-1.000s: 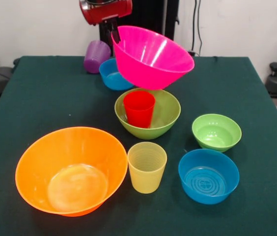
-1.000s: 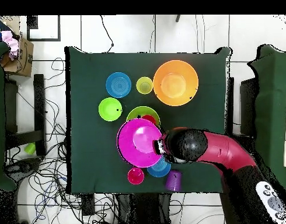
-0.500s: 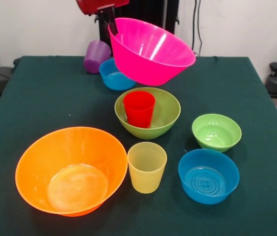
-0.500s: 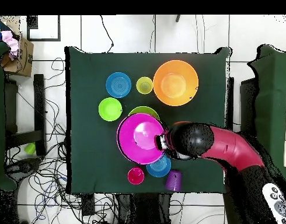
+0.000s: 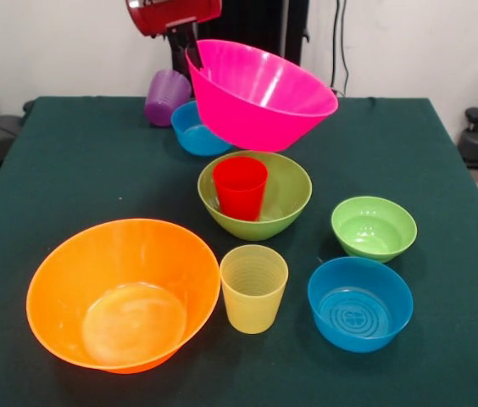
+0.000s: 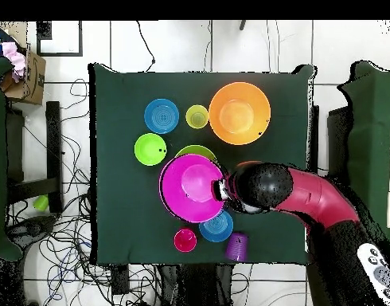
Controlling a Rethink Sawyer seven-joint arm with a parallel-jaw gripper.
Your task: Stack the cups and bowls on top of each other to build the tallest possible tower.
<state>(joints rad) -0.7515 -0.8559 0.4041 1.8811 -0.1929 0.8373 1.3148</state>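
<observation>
The gripper point(image 5: 193, 58) grasps the hot pink bowl point(image 5: 260, 93) by its rim, holding it tilted in the air above the medium green bowl point(image 5: 283, 203). A bright red cup point(image 5: 240, 187) stands inside that green bowl; the yellow cup point(image 5: 253, 287) stands just in front.

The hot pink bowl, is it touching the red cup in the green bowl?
Apart. The front view shows dark table between the hot pink bowl, held up tilted by the tool, and the red cup in the green bowl.
</observation>
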